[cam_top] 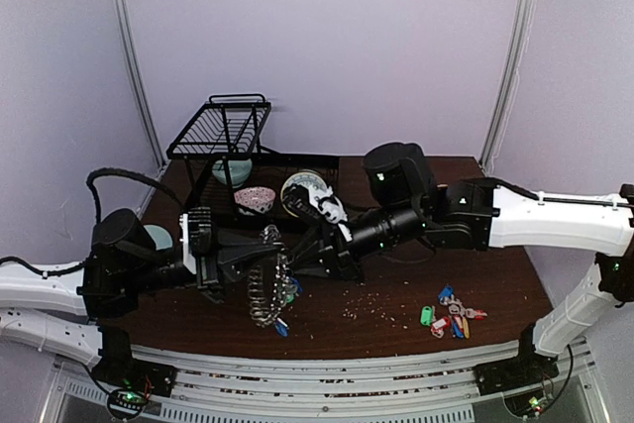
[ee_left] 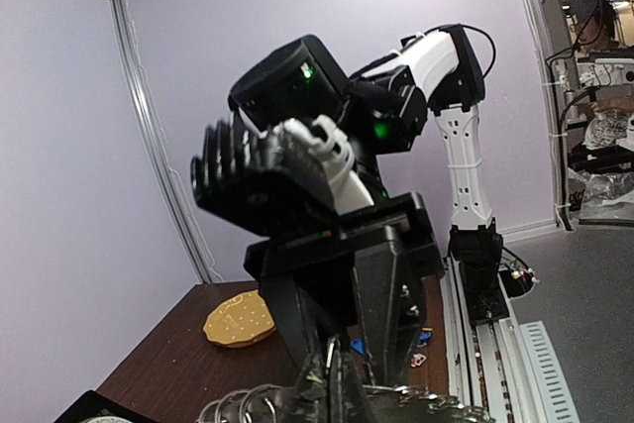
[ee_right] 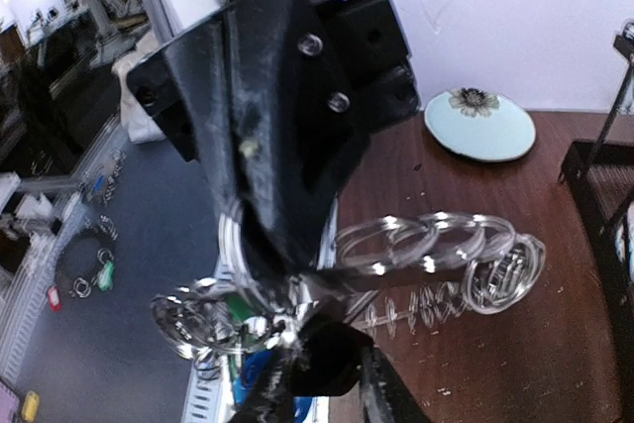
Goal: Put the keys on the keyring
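Observation:
The keyring [cam_top: 265,289] stands on edge above the table, its rim a silvery coil hung with blue and green tags. My left gripper [cam_top: 260,263] is shut on its rim; in the left wrist view [ee_left: 332,388] the fingertips pinch a silver loop. In the right wrist view the rim [ee_right: 396,279] is a clear, silvery coil. My right gripper [ee_right: 317,344] is closed against the rim, with silver loops [ee_right: 282,319] at its tips. The left gripper's finger [ee_right: 277,126] looms just above. The right gripper [cam_top: 300,253] meets the left one at the ring.
A loose bunch with coloured tags [cam_top: 451,316] lies at the front right. A black wire rack [cam_top: 223,131], bowls [cam_top: 255,199] and a plate [cam_top: 302,187] stand at the back. A pale plate [ee_right: 480,124] and a yellow plate [ee_left: 238,321] lie near. Crumbs dot the table.

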Robot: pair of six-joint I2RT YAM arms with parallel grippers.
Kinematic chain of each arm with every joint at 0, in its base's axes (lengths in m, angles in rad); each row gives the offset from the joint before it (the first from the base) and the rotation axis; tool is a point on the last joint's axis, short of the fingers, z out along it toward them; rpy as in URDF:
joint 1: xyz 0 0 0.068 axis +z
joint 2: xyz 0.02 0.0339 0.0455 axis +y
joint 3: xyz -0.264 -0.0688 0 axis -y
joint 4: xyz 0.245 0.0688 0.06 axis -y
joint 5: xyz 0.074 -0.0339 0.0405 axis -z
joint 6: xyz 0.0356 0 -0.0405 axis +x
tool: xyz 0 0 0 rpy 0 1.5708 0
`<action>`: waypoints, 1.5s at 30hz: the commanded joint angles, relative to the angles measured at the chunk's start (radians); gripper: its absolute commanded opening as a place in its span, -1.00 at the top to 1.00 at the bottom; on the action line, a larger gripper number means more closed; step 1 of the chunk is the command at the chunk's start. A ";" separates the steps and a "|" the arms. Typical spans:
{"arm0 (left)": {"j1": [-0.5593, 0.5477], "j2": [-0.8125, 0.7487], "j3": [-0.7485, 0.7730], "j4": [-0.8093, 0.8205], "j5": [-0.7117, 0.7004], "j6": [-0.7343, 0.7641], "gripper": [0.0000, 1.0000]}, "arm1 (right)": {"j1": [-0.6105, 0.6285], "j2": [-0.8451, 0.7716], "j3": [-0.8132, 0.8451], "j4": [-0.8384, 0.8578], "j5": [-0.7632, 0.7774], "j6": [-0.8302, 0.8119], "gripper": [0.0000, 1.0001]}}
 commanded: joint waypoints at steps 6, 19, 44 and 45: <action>-0.004 -0.012 0.035 0.128 0.006 0.021 1.00 | -0.029 -0.234 -0.137 0.141 0.108 0.058 0.20; -0.004 -0.013 0.039 0.115 -0.024 0.033 1.00 | 0.049 -0.138 -0.095 0.328 0.133 0.100 0.55; -0.003 0.063 0.121 -0.017 -0.050 0.025 0.78 | 0.053 -0.166 -0.013 0.094 0.208 -0.013 1.00; -0.003 0.069 0.125 -0.021 -0.050 0.021 0.69 | 0.053 -0.169 -0.002 0.062 0.227 -0.023 1.00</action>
